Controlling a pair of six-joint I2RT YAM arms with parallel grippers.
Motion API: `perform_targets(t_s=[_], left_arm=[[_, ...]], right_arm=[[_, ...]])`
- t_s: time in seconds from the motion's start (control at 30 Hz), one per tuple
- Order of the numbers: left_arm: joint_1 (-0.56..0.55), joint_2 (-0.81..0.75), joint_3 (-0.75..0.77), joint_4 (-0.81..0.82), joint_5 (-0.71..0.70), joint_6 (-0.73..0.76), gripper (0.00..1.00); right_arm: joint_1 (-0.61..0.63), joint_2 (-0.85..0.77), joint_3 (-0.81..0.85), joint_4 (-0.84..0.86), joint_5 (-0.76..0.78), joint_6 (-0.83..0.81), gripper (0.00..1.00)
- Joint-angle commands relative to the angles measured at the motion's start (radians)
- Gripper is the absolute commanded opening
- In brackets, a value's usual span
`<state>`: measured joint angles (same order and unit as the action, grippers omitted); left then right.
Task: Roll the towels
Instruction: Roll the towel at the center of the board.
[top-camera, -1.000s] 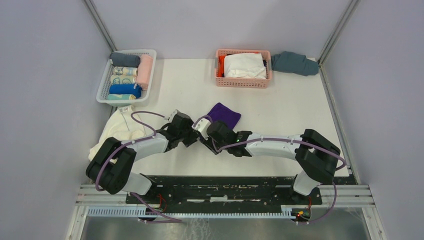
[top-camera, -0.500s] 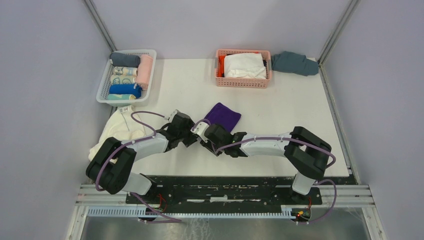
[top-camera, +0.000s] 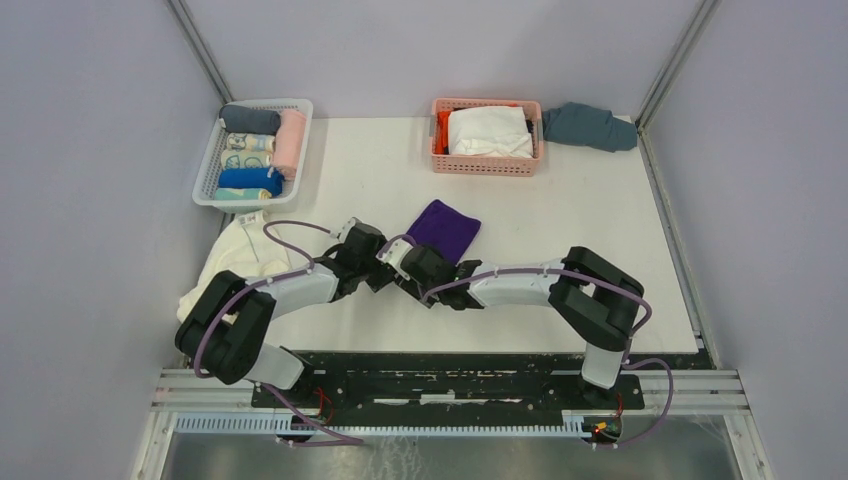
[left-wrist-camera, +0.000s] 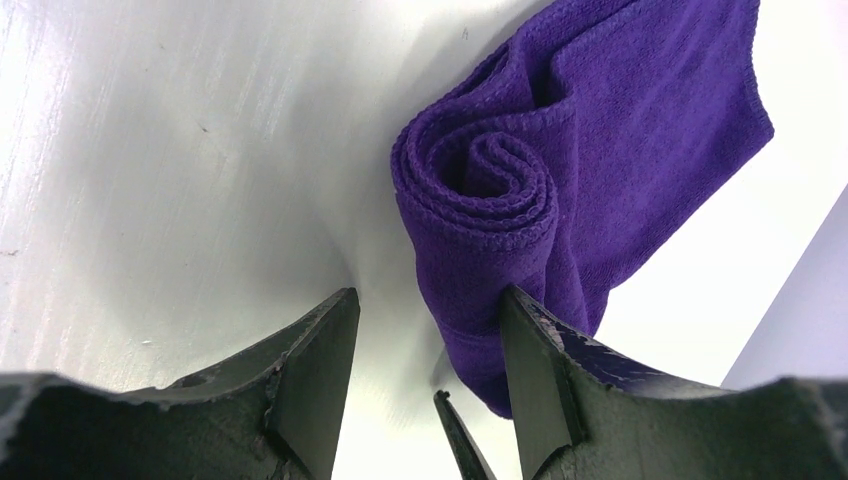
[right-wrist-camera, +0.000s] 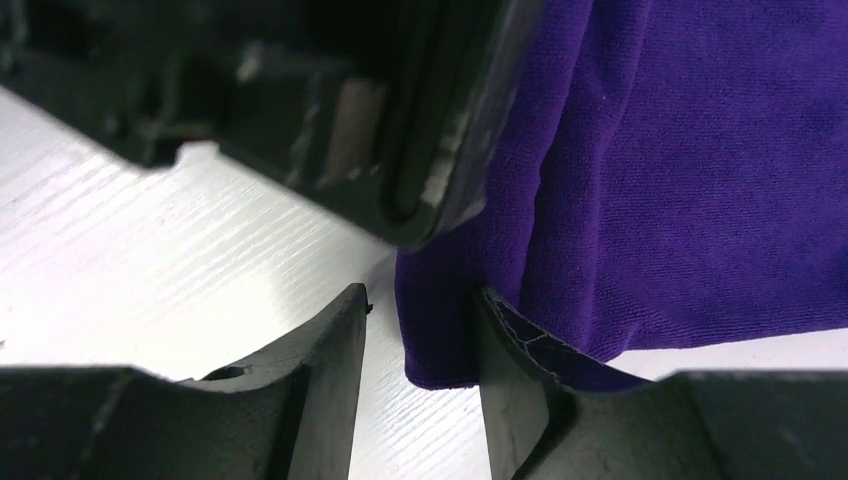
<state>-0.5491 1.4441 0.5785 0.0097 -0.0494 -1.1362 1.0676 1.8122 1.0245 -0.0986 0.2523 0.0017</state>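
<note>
Lying part-rolled inside spread left claw (left-wrist-camera: 428, 300): purple towel (left-wrist-camera: 600, 150); right claw (right-wrist-camera: 420, 295) spread around its edge.

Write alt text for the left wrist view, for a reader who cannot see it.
A deep purple towel, partly rolled, shows its spiral end to the camera, the unrolled rest lying flat on a white table. The left gripper stands open, one finger against the roll.
</note>
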Motion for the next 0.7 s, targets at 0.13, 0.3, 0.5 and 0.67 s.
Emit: perform_targets(t_s=[0.13, 0.3, 0.5, 0.67], left_arm=[[0.002, 0.023, -0.034, -0.117, -0.025, 0.034, 0.65], [0.016, -0.031, -0.047, -0.142, -0.032, 0.036, 0.67], [0.020, -0.202, -0.073, -0.229, -0.070, 0.045, 0.75], [0.021, -0.378, -0.106, -0.321, -0.080, 0.037, 0.77]], right_arm=[[-0.067, 0.112, 0.039, -0.113, -0.026, 0.025, 0.40], [-0.069, 0.094, 0.051, -0.144, -0.133, 0.030, 0.09], [-0.077, 0.015, 0.067, -0.146, -0.447, 0.070, 0.01], [-0.136, -0.037, 0.044, -0.054, -0.713, 0.176, 0.01]])
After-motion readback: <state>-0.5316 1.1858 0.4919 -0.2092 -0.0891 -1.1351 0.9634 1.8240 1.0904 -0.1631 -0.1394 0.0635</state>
